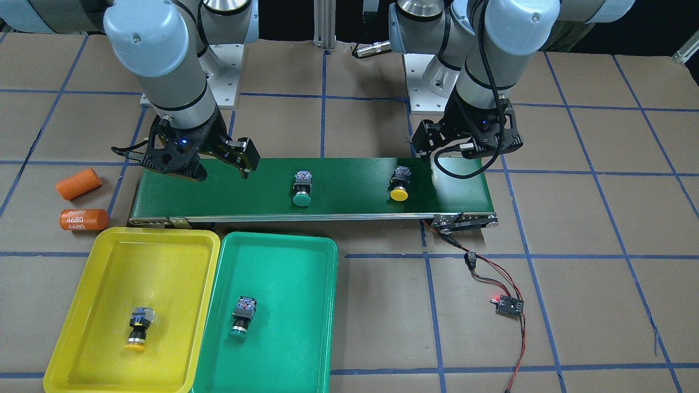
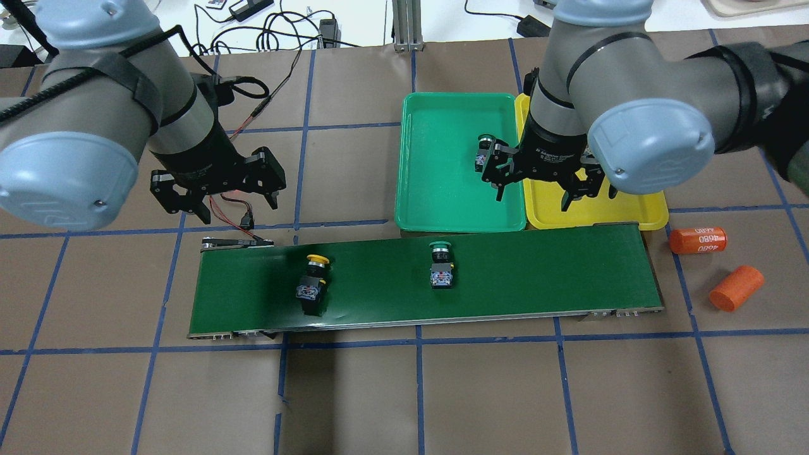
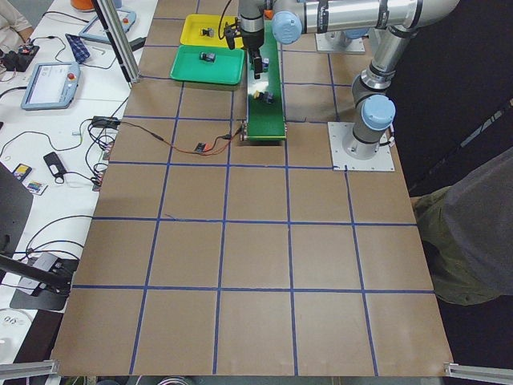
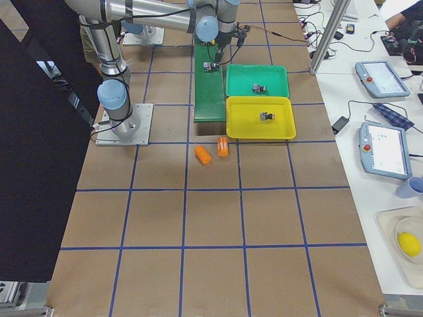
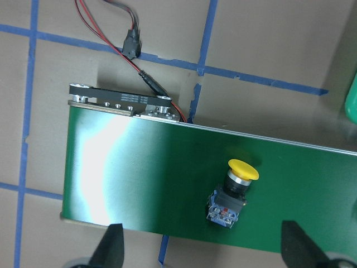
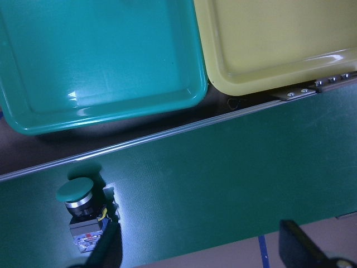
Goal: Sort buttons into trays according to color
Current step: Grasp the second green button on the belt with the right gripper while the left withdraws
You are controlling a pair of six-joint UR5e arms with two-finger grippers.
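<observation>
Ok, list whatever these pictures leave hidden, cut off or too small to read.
Overhead view: the right arm covers most of the yellow tray, so the yellow button inside is unseen there.
Overhead view: the right gripper hides part of the green button in the green tray.
Right wrist view: both trays are cut off by the top edge.
Side views: most buttons are too small to show their cap colour.

In the overhead view the yellow tray (image 2: 632,218) is mostly covered by the right arm (image 2: 632,95) and its yellow button hidden; the green button (image 2: 484,146) in the green tray (image 2: 436,189) is partly masked at the right gripper's (image 2: 532,199) ten o'clock
</observation>
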